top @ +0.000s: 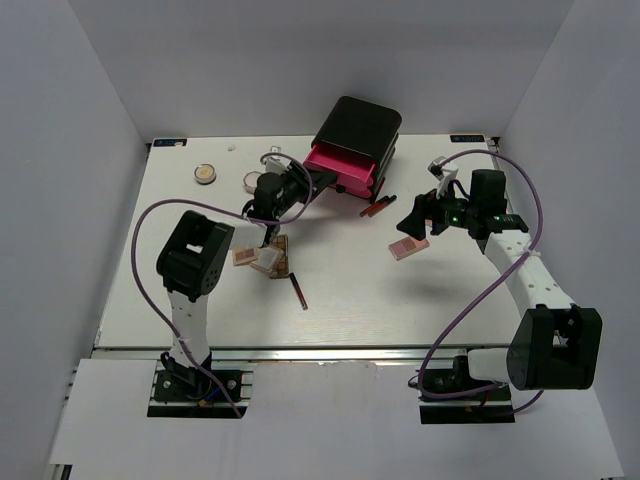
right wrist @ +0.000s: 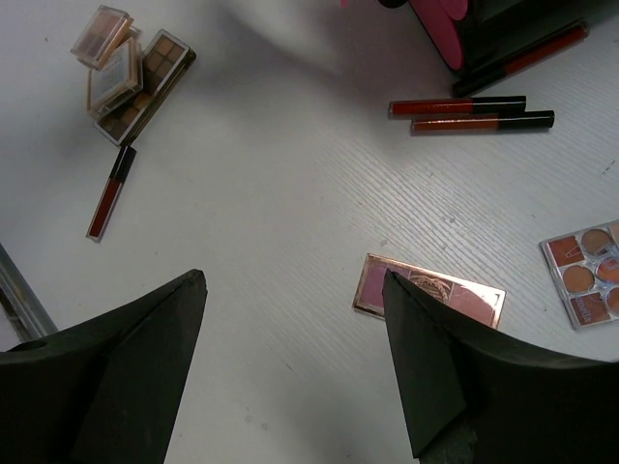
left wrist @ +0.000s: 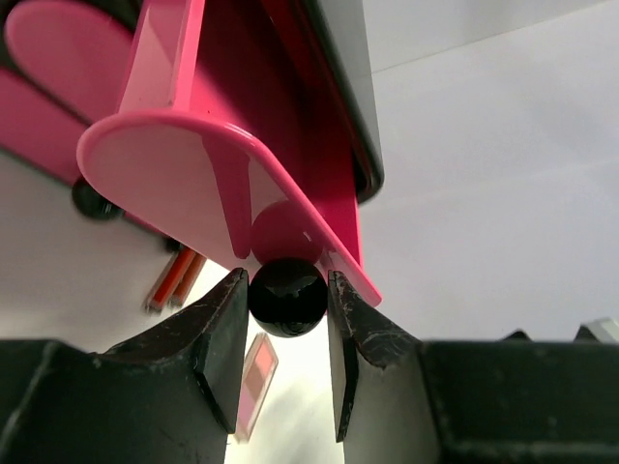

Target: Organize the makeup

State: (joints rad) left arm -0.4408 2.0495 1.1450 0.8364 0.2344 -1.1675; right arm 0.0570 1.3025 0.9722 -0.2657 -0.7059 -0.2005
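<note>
Fingers [left wrist: 218, 333] of my left gripper [left wrist: 285, 282] sit nearest the lens, pinched on the black drawer knob [left wrist: 287, 298], both pads touching it. The pink drawer [left wrist: 164, 174] is just past the tips, the black box [left wrist: 348, 97] above it. Risk: the knob is round and glossy and may slip out on a pull, or the whole box may drag.

Right wrist view: right gripper [right wrist: 292, 280] is wide open and holds nothing, above the bench [right wrist: 290, 174]. A pink palette [right wrist: 430, 290] lies off-centre, partly under one finger. Risk: coming straight down would land that finger on the lid, and the palette is flat with little edge to catch. Red sticks [right wrist: 456, 106] lie well ahead of the gripper and the stacked palettes [right wrist: 126, 72] well off to the other side.

Top view: two round compacts [top: 205, 174] lie out to the left of my left gripper, the farther one well apart from it.
</note>
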